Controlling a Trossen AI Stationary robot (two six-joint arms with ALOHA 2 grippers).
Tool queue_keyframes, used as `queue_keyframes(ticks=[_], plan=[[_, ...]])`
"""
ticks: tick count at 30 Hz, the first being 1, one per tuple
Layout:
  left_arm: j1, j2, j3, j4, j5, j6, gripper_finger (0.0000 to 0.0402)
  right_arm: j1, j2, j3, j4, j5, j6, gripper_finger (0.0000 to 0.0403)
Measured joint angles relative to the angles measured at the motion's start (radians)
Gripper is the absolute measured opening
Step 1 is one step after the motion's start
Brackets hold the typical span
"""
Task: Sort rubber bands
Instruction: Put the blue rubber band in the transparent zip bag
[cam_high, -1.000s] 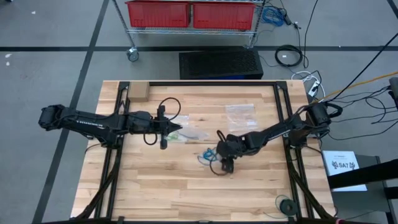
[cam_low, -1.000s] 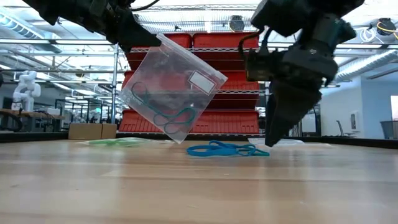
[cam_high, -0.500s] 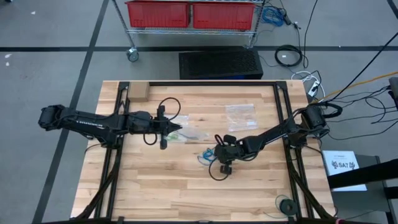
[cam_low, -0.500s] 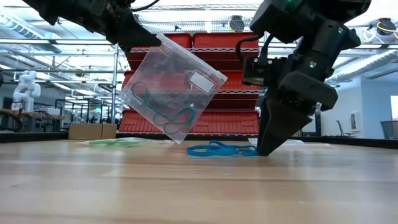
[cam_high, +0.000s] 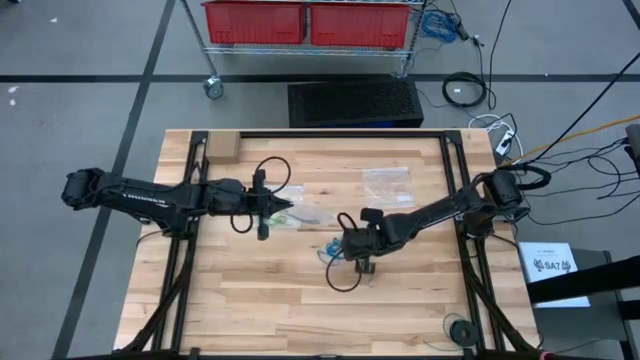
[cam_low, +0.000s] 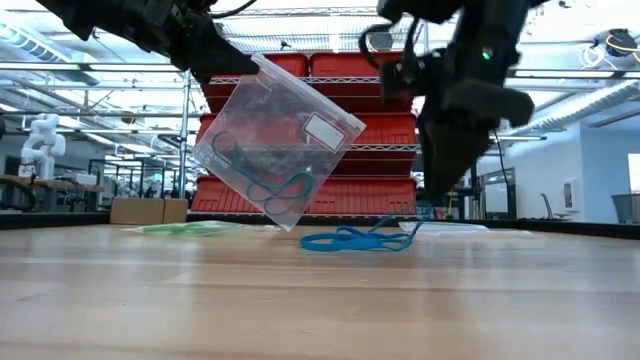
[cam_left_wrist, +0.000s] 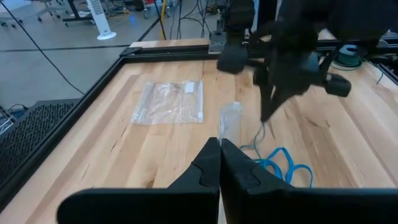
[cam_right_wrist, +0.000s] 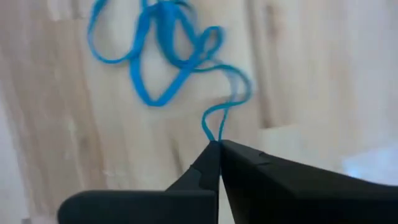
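Observation:
A heap of bright blue rubber bands (cam_low: 345, 240) (cam_high: 328, 250) lies mid-table. My right gripper (cam_low: 425, 205) (cam_right_wrist: 217, 144) stands just above its right end, shut on one band. Left of it, my left gripper (cam_high: 285, 210) (cam_left_wrist: 219, 146) is shut on a clear plastic bag (cam_low: 275, 150). The bag hangs in the air and has teal bands (cam_low: 270, 185) inside near its lower edge. My left gripper pinches the bag's upper edge near a corner (cam_low: 250, 65) between its two fingers, coming level from the table's left. The bag hangs tilted below the fingers, clear of the table. My right gripper pinches one blue band by a narrow loop end (cam_right_wrist: 214, 127), fingers pointing down. That end (cam_low: 412, 226) is drawn up; the rest lies on the table with the heap.
Another flat clear bag (cam_high: 387, 185) (cam_left_wrist: 171, 102) lies toward the far right. A cardboard block (cam_high: 222, 148) sits at the far left corner, with something green (cam_low: 185, 228) lying flat near it. A small roll (cam_high: 460, 330) lies by the near right edge.
My right gripper was already down at the right end of the blue heap. It has shut there and risen again, drawing one band's end up off the table. The left gripper and its bag have kept still.

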Motion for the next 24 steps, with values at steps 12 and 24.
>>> queue_keyframes(ticks=[12, 24], plan=[[0.000, 0.000, 0.000, -0.003, 0.000, 0.007, 0.0000, 0.000, -0.001, 0.350, -0.299, 0.091, -0.094, 0.0000], [0.000, 0.000, 0.000, 0.000, 0.000, 0.007, 0.0000, 0.000, -0.002, 0.588, -0.408, 0.088, -0.149, 0.0000]])
